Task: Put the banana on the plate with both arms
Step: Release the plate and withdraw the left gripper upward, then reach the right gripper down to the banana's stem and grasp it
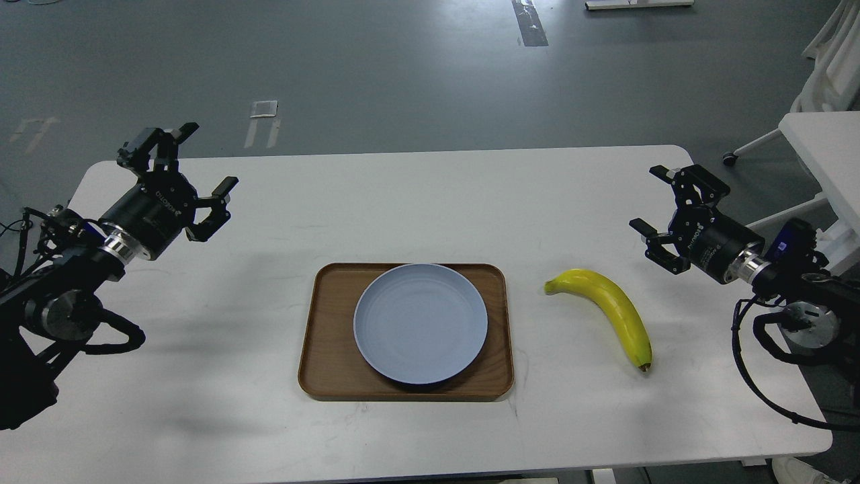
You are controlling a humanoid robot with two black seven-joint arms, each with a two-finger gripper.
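While 1 banana (608, 312) lies beside 1 plate (420, 323) on 1 tray (322, 349), left gripper (205, 158) & right gripper (650, 199) both spread, empty.

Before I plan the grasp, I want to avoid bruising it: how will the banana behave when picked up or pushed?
The banana lies flat on its curved side on the table, so a push would probably pivot it rather than roll it. Its smooth yellow skin looks slippery. It is likely stiff but soft, so squeeze gently.
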